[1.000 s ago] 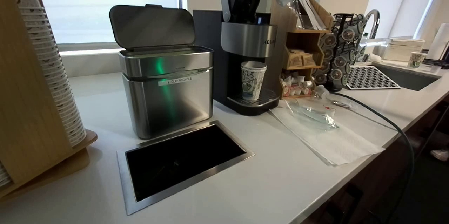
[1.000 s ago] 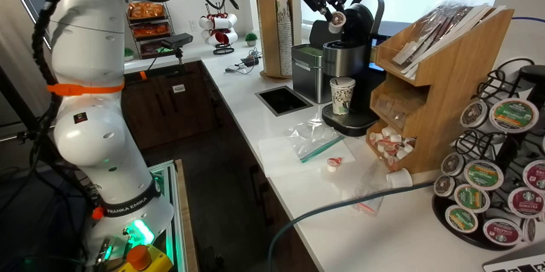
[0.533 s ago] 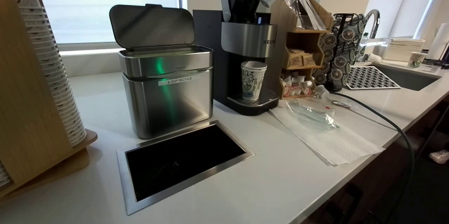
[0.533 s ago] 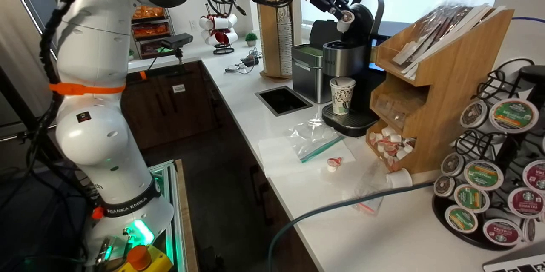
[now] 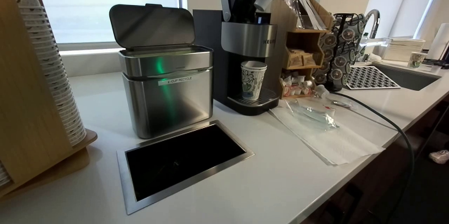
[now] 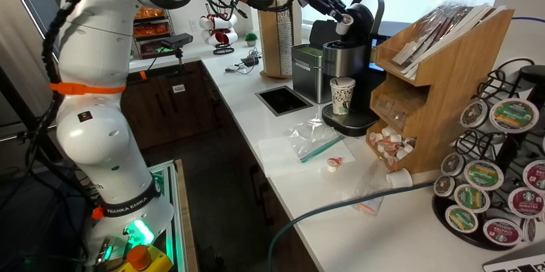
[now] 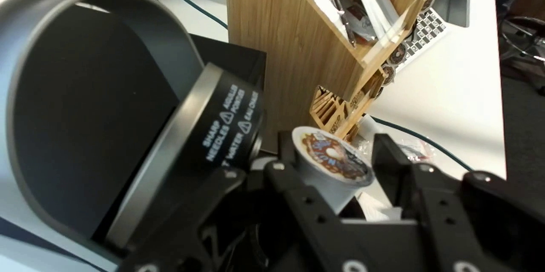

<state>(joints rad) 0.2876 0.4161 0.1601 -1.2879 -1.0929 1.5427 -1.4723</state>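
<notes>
Wrist view: gripper (image 7: 336,155) clamped on 1 coffee pod (image 7: 330,170), fingers (image 7: 389,161) at its sides; pod tilted, lid toward the cam; it hangs just beside the raised head of the brewer (image 7: 230,118), touching or not, can't tell; handling, my est.: v. light, thin plastic, fairly stiff but prob. dents under a hard squeeze; lid prob. foil & easily torn, so avoid pressing there; smooth tapered wall may slip, so best hold = opp. sides just under the rim; 1 wooden organiser (image 7: 276,50) nearby.

In an exterior view: same pod (image 6: 344,25), qty 1 in the grip, above the brewer's front; 1 rack (image 6: 511,146) w/ at least 10 pod lids (image 6: 484,174) showing, some cut off by the frame edge; 1 loose creamer cup (image 6: 333,163) at the edge of the paper towel (image 6: 281,163); 2 clear bags (image 6: 311,136), 1 w/ a teal zip; 1 white tub (image 6: 400,178) on its side; 1 robot arm (image 6: 93,131).

In an exterior view: pod (image 5: 263,0) tilted, over the brewer's steel body; paper cups (image 5: 252,82) on the drip tray (image 5: 269,95), rim looks doubled, so prob. 2 nested; 1 recycle bin (image 5: 168,97), lid up; 1 metal-framed cutout (image 5: 189,181) in the counter (image 5: 280,189); stacked cups (image 5: 56,73) at the frame's side, too many to count; 1 more paper cup (image 5: 416,60) by the sink (image 5: 408,76).
</notes>
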